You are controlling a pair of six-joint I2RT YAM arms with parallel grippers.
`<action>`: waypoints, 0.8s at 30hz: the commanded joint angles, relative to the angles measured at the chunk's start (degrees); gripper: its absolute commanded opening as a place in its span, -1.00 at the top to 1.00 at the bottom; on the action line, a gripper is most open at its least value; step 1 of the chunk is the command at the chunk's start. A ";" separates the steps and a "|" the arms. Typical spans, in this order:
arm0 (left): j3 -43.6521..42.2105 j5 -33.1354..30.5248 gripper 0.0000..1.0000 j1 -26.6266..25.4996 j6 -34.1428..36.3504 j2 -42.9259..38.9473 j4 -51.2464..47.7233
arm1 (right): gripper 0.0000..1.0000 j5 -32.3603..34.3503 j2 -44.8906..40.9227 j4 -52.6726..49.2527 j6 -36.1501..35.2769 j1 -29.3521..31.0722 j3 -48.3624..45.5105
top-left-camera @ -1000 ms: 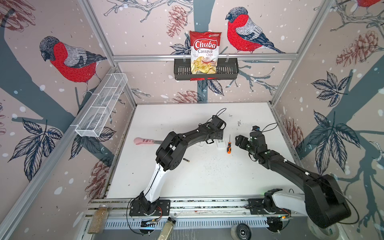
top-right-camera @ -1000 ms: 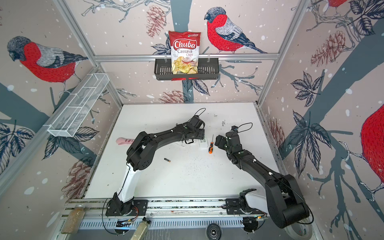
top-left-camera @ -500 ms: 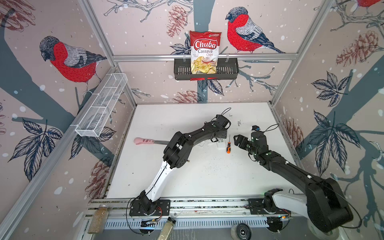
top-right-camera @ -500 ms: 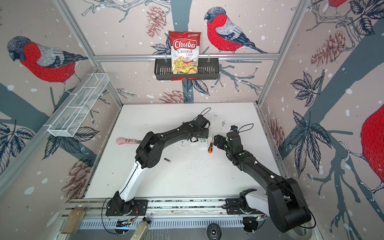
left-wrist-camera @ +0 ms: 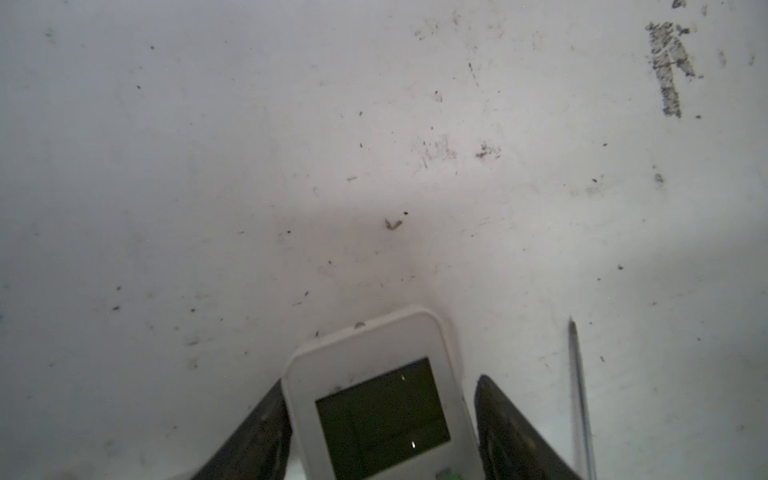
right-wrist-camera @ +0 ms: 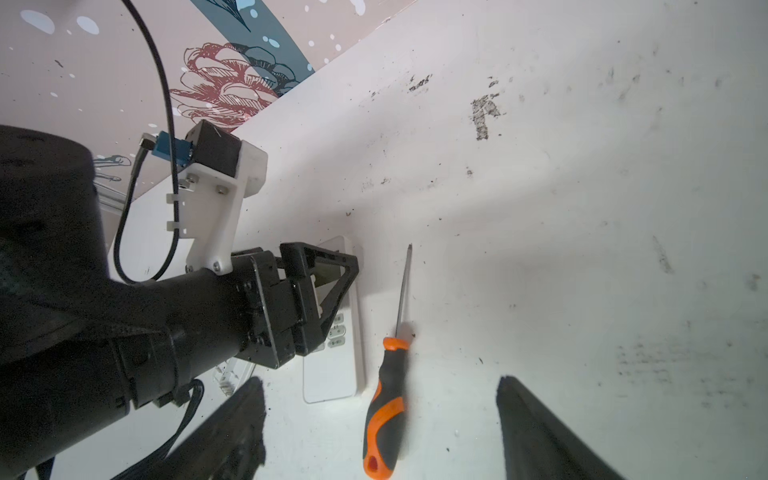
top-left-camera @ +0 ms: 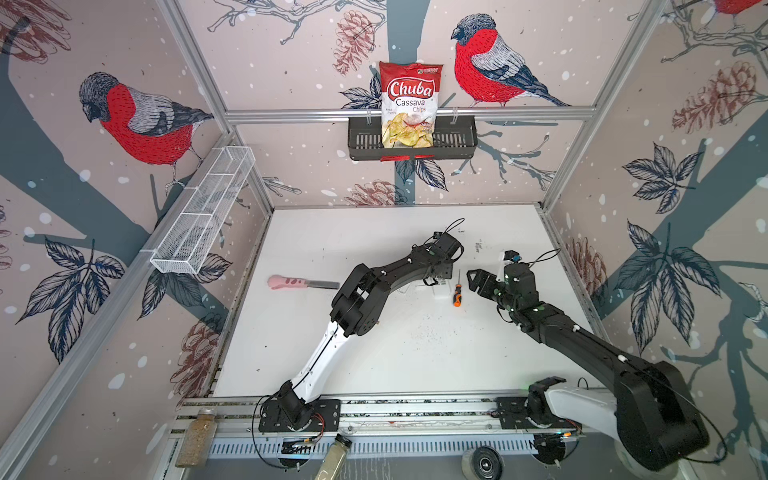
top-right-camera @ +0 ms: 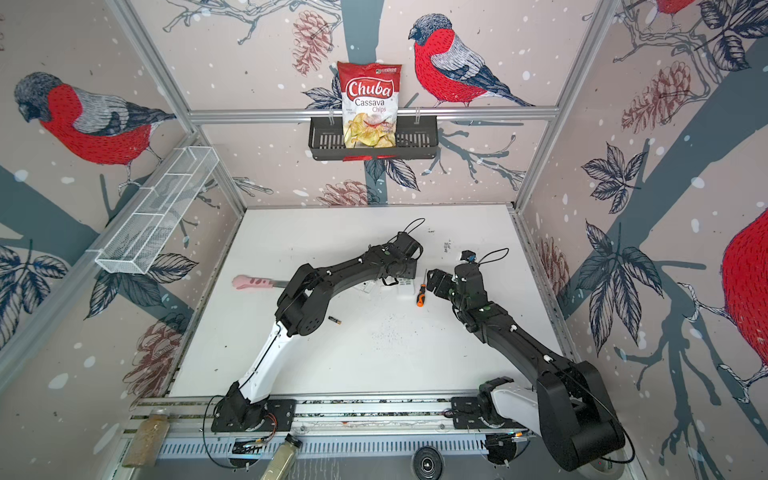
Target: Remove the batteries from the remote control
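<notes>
- The left gripper (left-wrist-camera: pixel 380 384) is lowered over a white rectangular plastic remote control (left-wrist-camera: pixel 370 365) with a dark screen. Its jaws are spread to either side of the casing. One black finger (left-wrist-camera: pixel 262 432) is pressed against one edge, while the other is set just beside the opposite edge, with a thin sliver left between.
- The remote control is laid flat on the scuffed white table top (top-left-camera: pixel 374 232).
- The left arm (top-left-camera: pixel 395 274) is stretched from its rail base toward the middle in both top views, with its elbow raised and its wrist bent down.
- The right gripper (right-wrist-camera: pixel 379 381) is held wide apart and empty above the table top. It is pointed at a slim orange-and-black-handled screwdriver (right-wrist-camera: pixel 384 415), which is laid just beside the remote control and is untouched.
- The right arm (top-left-camera: pixel 582 336) is extended low, with its forearm angled toward the centre.
- One slim black cylindrical battery (top-right-camera: pixel 334 320) with a gold-coloured end is seen in a top view. It is laid on the table top beside the left arm's elbow, well apart from the remote control. Further batteries cannot be made out.
</notes>
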 commanded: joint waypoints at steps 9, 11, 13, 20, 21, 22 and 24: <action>1.14 -1.49 -0.14 -0.14 1.91 0.00 -2.94 | -0.74 -1.02 -0.97 1.31 0.81 0.04 -0.27; 1.14 -1.52 -0.28 -0.28 2.19 0.00 -3.29 | -0.74 -1.16 -0.92 1.39 0.85 0.03 -0.31; 1.14 -1.94 -0.40 -0.56 2.49 0.00 -3.81 | -0.74 -1.39 -0.83 1.40 0.92 0.08 -0.27; 1.14 -4.74 -0.42 -1.72 3.69 -0.09 -5.94 | -0.74 -1.57 -1.01 1.46 0.94 0.03 -0.27; 1.14 -5.08 -0.39 -1.85 3.78 -0.09 -6.12 | -0.74 -1.52 -0.95 1.48 0.94 0.03 -0.27; 1.22 -5.30 -0.36 -1.95 3.90 -0.02 -6.33 | -0.74 -1.57 -1.00 1.48 0.94 0.08 -0.27; 1.70 -5.93 -0.30 -2.21 4.08 0.26 -7.02 | -0.74 -1.63 -1.02 1.48 0.94 0.03 -0.38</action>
